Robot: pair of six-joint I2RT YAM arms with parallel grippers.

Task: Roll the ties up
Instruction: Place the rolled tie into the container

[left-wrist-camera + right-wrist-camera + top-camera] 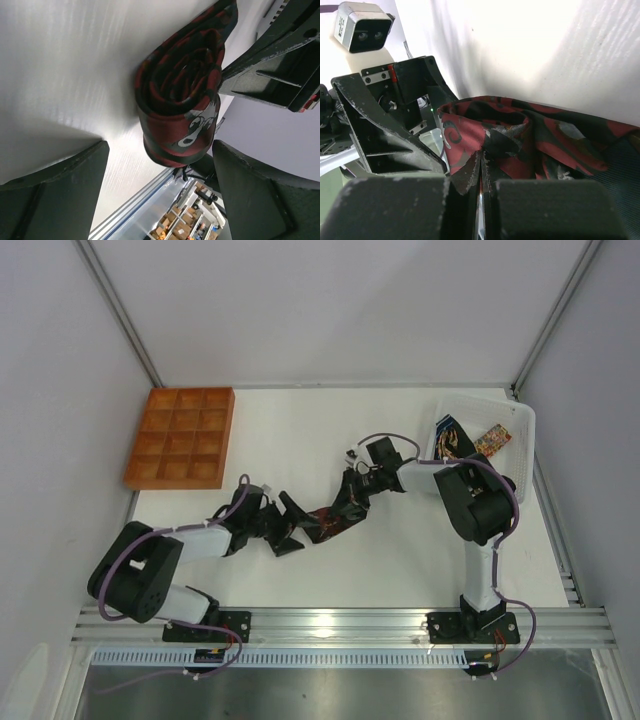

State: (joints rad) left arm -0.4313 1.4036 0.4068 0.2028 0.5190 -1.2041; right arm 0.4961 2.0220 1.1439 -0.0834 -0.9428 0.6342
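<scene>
A dark red and black patterned tie [326, 523] lies on the white table between my two grippers. In the left wrist view its near end is wound into a loose roll [179, 95] with a white cartoon print. My left gripper [160, 172] is open, its wide-apart fingers [60, 190] on either side of the roll and not touching it. My right gripper [482, 167] is shut, pinching a fold of the tie's loose part [550, 142]. From above, the left gripper [294, 527] sits at the tie's left end and the right gripper [347, 506] at its right end.
An orange compartment tray [180, 437] stands at the back left. A white basket [524, 425] at the back right holds more patterned ties [455, 440]. The right arm's body [480, 500] stands close beside the basket. Metal rails [340, 625] run along the near edge.
</scene>
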